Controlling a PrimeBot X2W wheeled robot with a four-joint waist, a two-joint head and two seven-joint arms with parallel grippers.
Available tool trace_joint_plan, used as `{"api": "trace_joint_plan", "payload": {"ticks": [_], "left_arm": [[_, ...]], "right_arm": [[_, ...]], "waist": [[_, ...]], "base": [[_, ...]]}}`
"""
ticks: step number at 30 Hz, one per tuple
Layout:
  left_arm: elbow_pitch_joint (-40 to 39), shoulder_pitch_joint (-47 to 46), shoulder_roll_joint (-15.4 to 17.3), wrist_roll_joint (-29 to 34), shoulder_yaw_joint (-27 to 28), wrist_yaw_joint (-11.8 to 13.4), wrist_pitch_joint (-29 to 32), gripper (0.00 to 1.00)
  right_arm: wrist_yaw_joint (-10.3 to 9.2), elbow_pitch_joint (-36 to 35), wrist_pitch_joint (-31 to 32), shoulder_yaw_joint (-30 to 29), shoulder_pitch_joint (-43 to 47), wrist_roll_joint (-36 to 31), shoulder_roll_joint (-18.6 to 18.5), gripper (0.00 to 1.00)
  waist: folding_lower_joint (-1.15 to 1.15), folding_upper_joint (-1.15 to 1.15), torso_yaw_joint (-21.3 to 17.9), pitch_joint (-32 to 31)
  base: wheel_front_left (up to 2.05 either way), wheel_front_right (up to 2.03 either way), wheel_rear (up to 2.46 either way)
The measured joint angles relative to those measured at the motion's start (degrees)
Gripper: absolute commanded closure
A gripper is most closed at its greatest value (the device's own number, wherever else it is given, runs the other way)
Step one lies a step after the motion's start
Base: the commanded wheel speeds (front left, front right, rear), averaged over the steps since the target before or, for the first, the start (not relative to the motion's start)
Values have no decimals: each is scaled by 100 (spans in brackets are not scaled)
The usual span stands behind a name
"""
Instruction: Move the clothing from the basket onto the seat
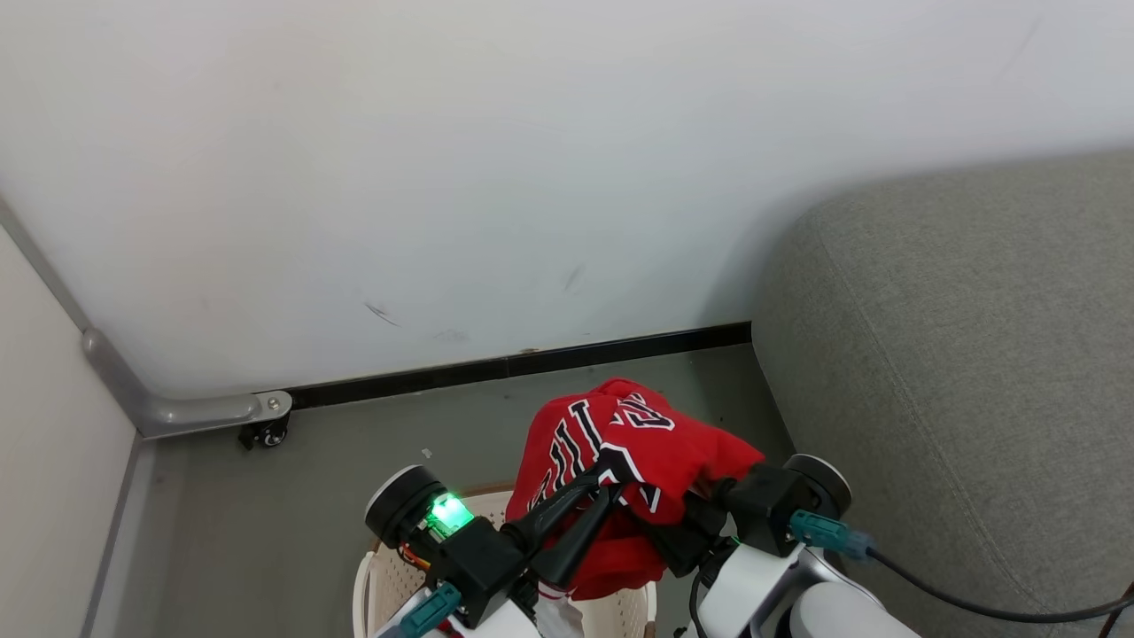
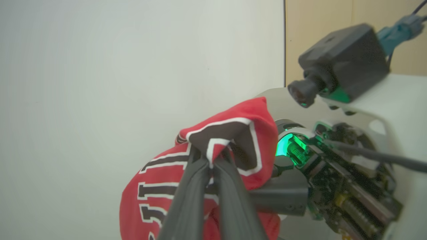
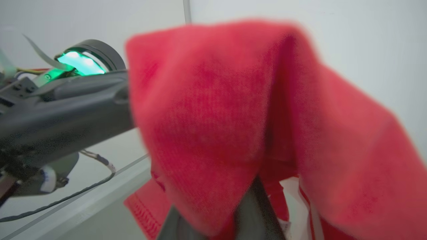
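Our left pincer [image 2: 210, 158] and right pincer [image 1: 678, 536] both pinch the clothing [image 1: 620, 434] above the basket [image 1: 376, 580], not yet on the seat [image 1: 957, 354].

A: The clothing [image 1: 638, 434] is looking like soft knitted cloth, matt red, yes?
B: Yes. The seat [image 1: 957, 354] is showing rough woven grey fabric, and the basket [image 1: 390, 580] is shining slightly, as smooth plastic.

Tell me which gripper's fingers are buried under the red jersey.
The right gripper: its fingers vanish under the clothing, which drapes over them. The left gripper has its fingers in plain sight, pinched shut on a lettered fold.
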Motion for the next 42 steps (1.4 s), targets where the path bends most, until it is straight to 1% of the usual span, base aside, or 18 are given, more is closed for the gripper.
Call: {"api": "trace_joint_plan", "payload": {"ticks": [2, 3, 4, 5, 6, 7, 8, 15, 21, 31, 36, 42], "left_arm": [[33, 2, -1, 0, 22, 0, 0, 100], [54, 3, -1, 0, 42, 0, 0, 88], [84, 6, -2, -2, 68, 0, -2, 49], [130, 9, 1, -7, 98, 0, -15, 29], [162, 9, 5, -7, 114, 0, -19, 20], [197, 11, 4, -7, 137, 0, -22, 7], [227, 13, 3, -7, 162, 2, -22, 0], [315, 27, 0, -5, 291, 33, -22, 0], [356, 34, -8, 12, 325, 40, -22, 0], [448, 151, 37, 153, 520, 158, -22, 0], [513, 265, 25, 160, 578, 158, -22, 0], [571, 429, 85, 185, 621, 157, -22, 0]], "right_arm": [[0, -8, 0, -23, 2, 2, 1, 100], [0, -11, 0, -35, 3, 4, 2, 100], [0, -16, 0, -43, 3, 14, 2, 100], [0, -24, 0, -53, 4, 33, 2, 100], [0, -34, 0, -68, 4, 35, 2, 100], [0, -42, 0, -88, 4, 35, 2, 100], [0, -52, 0, -115, 4, 35, 1, 100], [0, -109, 0, -394, 3, 1, -86, 100], [0, -185, 0, -498, 1, -80, -157, 100], [0, -416, 0, -760, -12, -238, -303, 100], [0, -498, 0, -933, -14, -307, -353, 100], [0, -644, 0, -1125, -15, -349, -432, 100]], "waist": [[0, 0, -1, -2], [0, 0, -1, -4], [0, 0, 0, -6], [0, 0, 2, -9], [0, 0, 4, -12], [0, 0, 6, -15], [0, 0, 8, -18], [0, 0, 22, -40], [0, 0, 32, -48], [0, 0, 55, -24], [0, 0, 82, -23], [0, 0, 103, -31]], "base": [[0, 0, 0], [0, 0, 0], [0, 0, 0], [0, 0, 0], [0, 0, 0], [0, 0, 0], [0, 0, 0], [0, 0, 0], [0, 0, 0], [0, 0, 0], [0, 0, 0], [0, 0, 0]]}}
